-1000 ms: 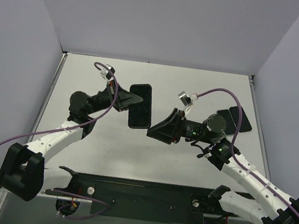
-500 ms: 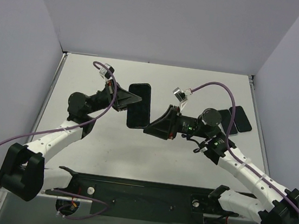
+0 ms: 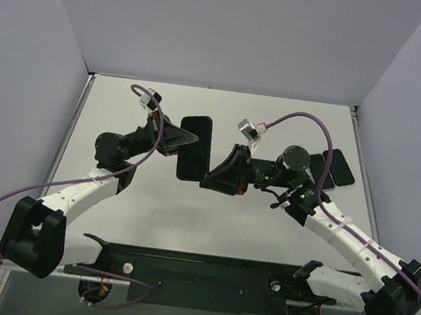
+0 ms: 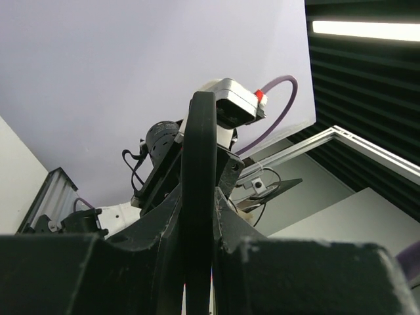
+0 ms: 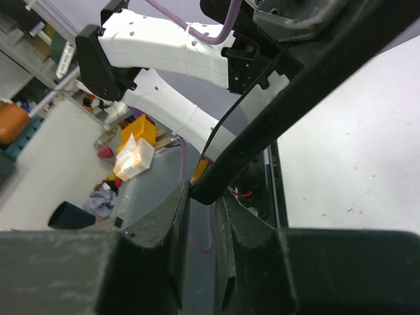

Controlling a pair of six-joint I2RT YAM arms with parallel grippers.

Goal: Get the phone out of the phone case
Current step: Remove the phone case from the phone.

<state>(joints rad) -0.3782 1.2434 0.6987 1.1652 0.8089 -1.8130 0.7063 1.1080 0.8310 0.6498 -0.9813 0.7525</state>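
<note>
Overhead, the phone [image 3: 194,148] is held off the worktop [image 3: 188,216] between both arms. The left hand [image 3: 181,140] is clenched on its left edge; the left wrist view shows the phone only edge-on. Only the right wrist view shows the right hand [image 5: 202,193] gripping the phone's lower corner. Two dark flat items [image 3: 330,168] lie on the worktop at far right.

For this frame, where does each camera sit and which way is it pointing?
Top external: above and behind the bases, looking down on the table; both arms show, meeting at the phone.
Left wrist: on the left claw, looking up along its fingers at the phone edge-on.
Right wrist: on the right claw, facing the left arm; its fingers flank the phone's corner.
Shared: all three see the phone.
</note>
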